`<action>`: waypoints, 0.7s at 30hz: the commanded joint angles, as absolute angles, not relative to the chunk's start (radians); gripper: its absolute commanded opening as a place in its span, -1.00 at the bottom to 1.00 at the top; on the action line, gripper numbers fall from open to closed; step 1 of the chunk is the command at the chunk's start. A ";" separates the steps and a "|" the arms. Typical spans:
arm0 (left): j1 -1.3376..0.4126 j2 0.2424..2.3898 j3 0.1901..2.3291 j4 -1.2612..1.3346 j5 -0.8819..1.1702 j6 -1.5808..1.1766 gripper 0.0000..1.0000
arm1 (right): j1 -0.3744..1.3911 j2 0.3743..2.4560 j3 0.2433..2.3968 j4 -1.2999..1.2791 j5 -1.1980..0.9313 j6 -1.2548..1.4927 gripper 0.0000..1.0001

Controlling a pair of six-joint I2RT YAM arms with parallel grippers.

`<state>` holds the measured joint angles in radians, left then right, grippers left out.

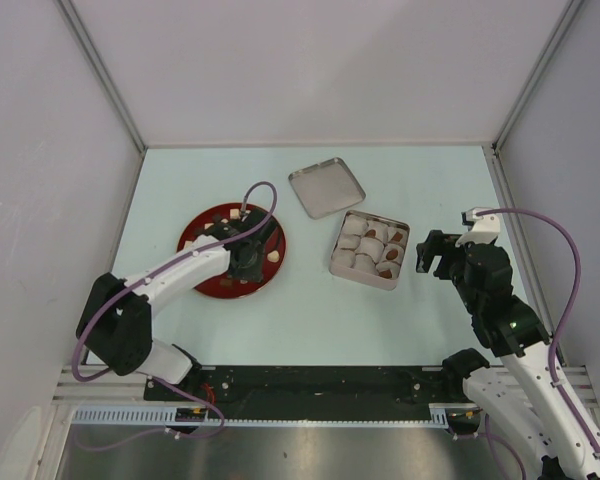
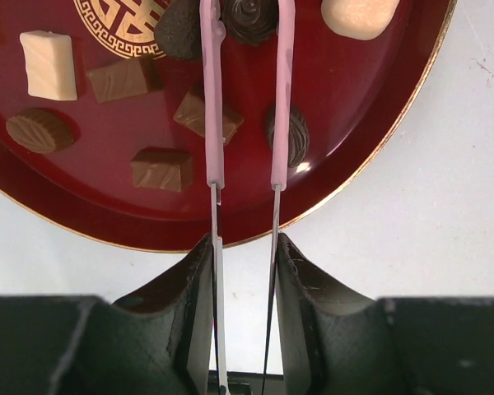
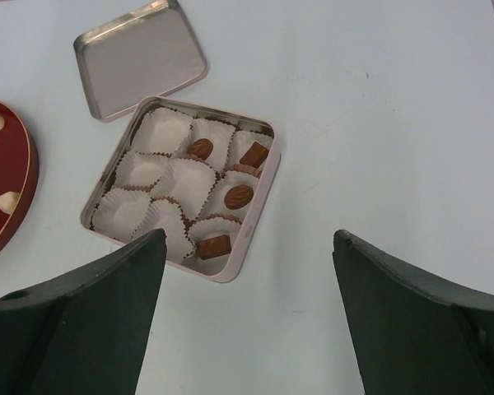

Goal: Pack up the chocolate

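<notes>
Four brown pieces of the chocolate (image 3: pixel 239 196) are in the tin (image 3: pixel 224 275), each in its own crinkled paper cup (image 3: pixel 166 132). Three run down the right-hand column and one sits in the far middle cup, out of nine cups in all.

Over to the left, the rest of the chocolate lies loose on the red plate (image 2: pixel 370 115). There's a cream-white block (image 2: pixel 49 64), a ribbed brown oval (image 2: pixel 39 130), a few brown slabs and some dark rounds, spread apart across the red.

The left gripper (image 2: pixel 245 247) hangs over the near right part of that plate, its fingers (image 2: pixel 199 276) pressed in on a pair of tweezers (image 2: pixel 213 123). The pink-sleeved prongs reach out over the chocolate. One crosses a brown slab, the other a dark round piece. Their tips stand on either side of a dark swirled piece (image 2: pixel 249 15) at the very edge of the wrist view. Whether they actually bite it, I cannot tell.

The right gripper (image 3: pixel 247 321) waits just right of the tin, above the pale table (image 3: pixel 379 123). Its fingers (image 3: pixel 82 321) are spread wide with nothing between them.

The lid (image 3: pixel 140 59) lies flat on the table, just beside the tin's far left corner.
</notes>
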<state>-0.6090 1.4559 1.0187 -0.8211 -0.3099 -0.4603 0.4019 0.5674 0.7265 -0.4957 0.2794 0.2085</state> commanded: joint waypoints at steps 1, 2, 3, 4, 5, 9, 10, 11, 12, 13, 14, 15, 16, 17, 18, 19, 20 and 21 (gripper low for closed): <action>-0.600 1.457 1.051 -0.815 -0.313 -0.440 -0.51 | 0.403 0.565 0.729 -0.457 0.290 0.201 0.74; -0.600 1.457 1.055 -0.818 -0.317 -0.439 -0.57 | 0.405 0.565 0.727 -0.457 0.291 0.202 0.73; -0.601 1.457 1.061 -0.822 -0.321 -0.437 -0.67 | 0.403 0.563 0.727 -0.457 0.291 0.202 0.73; -0.601 1.454 1.074 -0.833 -0.325 -0.436 -0.73 | 0.402 0.563 0.727 -0.457 0.290 0.201 0.74; -0.601 1.453 1.080 -0.839 -0.334 -0.434 -0.78 | 0.403 0.563 0.727 -0.459 0.293 0.202 0.73; -0.601 1.437 1.126 -0.876 -0.368 -0.422 -0.99 | 0.403 0.561 0.727 -0.459 0.290 0.202 0.73; -0.601 1.433 1.134 -0.882 -0.376 -0.420 -0.99 | 0.403 0.563 0.727 -0.459 0.291 0.202 0.74; -0.600 1.430 1.140 -0.891 -0.382 -0.417 -0.99 | 0.403 0.563 0.727 -0.459 0.291 0.201 0.73; -0.601 1.424 1.147 -0.893 -0.388 -0.416 -0.99 | 0.403 0.563 0.727 -0.457 0.291 0.202 0.73; -0.601 1.419 1.150 -0.896 -0.391 -0.413 -0.99 | 0.405 0.563 0.727 -0.456 0.290 0.202 0.73; -0.601 1.419 1.155 -0.897 -0.391 -0.410 -0.99 | 0.403 0.561 0.727 -0.457 0.291 0.202 0.74; -0.601 1.416 1.164 -0.899 -0.390 -0.410 -0.99 | 0.403 0.561 0.727 -0.456 0.290 0.202 0.73; -0.601 1.414 1.169 -0.900 -0.388 -0.408 -1.00 | 0.403 0.561 0.729 -0.457 0.290 0.202 0.73; -0.601 1.414 1.172 -0.900 -0.384 -0.400 -0.99 | 0.403 0.560 0.727 -0.456 0.290 0.204 0.74; -0.601 1.411 1.184 -0.900 -0.373 -0.399 -0.99 | 0.403 0.558 0.729 -0.456 0.290 0.203 0.74; -0.603 1.410 1.192 -0.899 -0.367 -0.394 -0.99 | 0.403 0.560 0.727 -0.456 0.290 0.202 0.74; -0.603 1.408 1.196 -0.897 -0.361 -0.387 -0.99 | 0.403 0.560 0.727 -0.456 0.290 0.204 0.73; -0.603 1.407 1.212 -0.897 -0.353 -0.384 -0.99 | 0.405 0.560 0.727 -0.456 0.288 0.204 0.73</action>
<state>-0.6071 1.4551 1.1381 -0.8974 -0.3588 -0.4171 0.4019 0.5674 0.7254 -0.4957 0.2794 0.2085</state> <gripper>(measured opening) 0.335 0.868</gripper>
